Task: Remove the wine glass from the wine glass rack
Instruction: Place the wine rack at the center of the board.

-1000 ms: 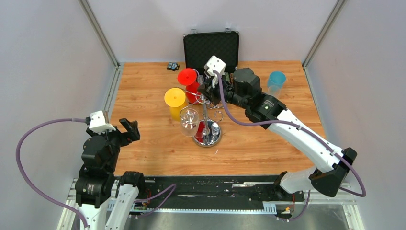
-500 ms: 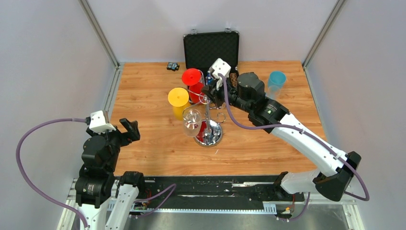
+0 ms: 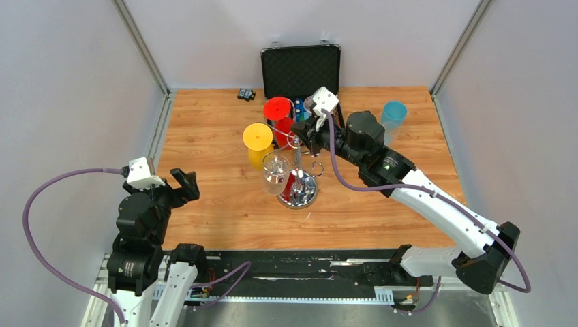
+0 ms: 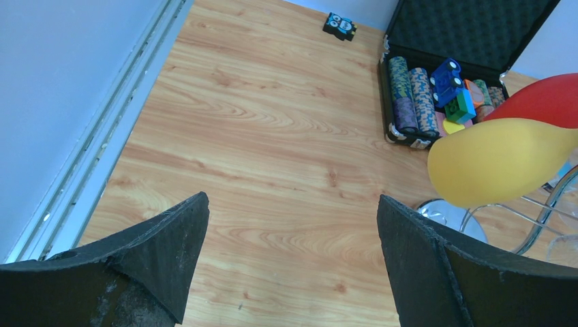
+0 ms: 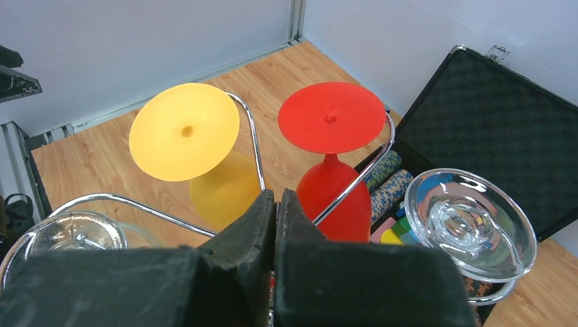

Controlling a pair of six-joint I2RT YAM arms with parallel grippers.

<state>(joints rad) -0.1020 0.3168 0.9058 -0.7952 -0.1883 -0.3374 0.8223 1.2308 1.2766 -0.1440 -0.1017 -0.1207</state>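
**Fig.** Top and wrist views. R arm (image 3: 409, 191) is still over the shiny chrome wine glass rack w/ round mirrored base (image 3: 298, 194). Vs. the earlier frame, its wrist sits slightly further right, and the hanging glasses have shifted w/ it.

- **Glasses:** yellow plastic wine glass (image 5: 184, 129) ahead-left of jaws, red plastic wine glass (image 5: 332, 117) ahead-right, clear wine glass (image 5: 467, 218) to the right. All hang on the rack, so none is off yet.
- **Right gripper** (image 5: 276, 204): clenched, no glass between jaws.
- **Left gripper** (image 4: 293, 218): spread wide, empty, well apart from the rack.
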